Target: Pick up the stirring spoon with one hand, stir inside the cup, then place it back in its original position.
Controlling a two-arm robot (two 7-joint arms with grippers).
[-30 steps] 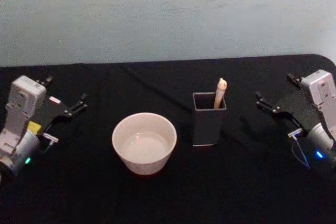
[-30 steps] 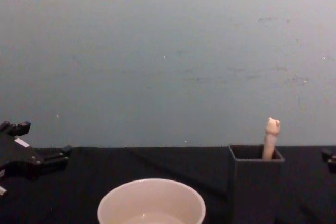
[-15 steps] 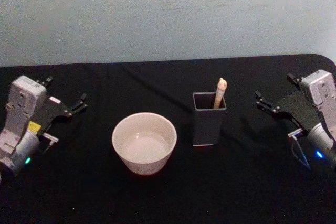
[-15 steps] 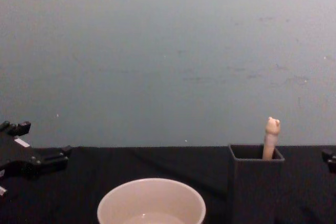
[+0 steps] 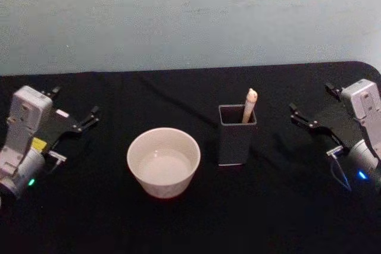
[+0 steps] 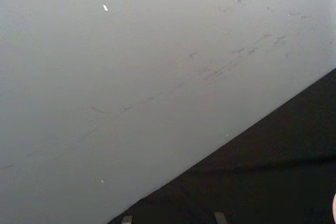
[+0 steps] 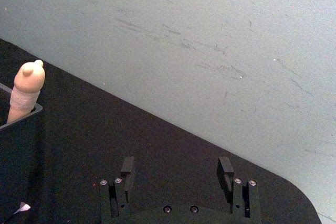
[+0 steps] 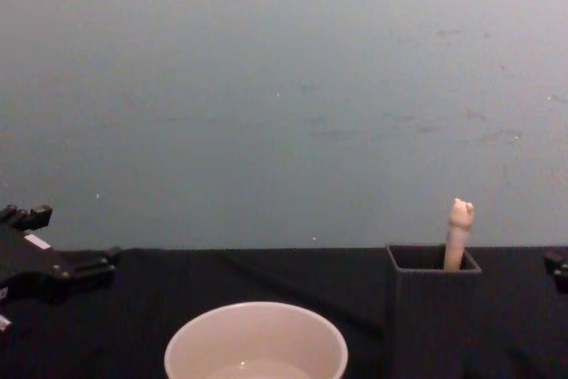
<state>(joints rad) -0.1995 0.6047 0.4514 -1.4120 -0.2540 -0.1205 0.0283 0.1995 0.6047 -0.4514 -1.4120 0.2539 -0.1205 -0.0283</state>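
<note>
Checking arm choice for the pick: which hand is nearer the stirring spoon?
Right. The right hand is off to the right of the stirring spoon in its holder; the left hand is much farther left, beyond the cup.
</note>
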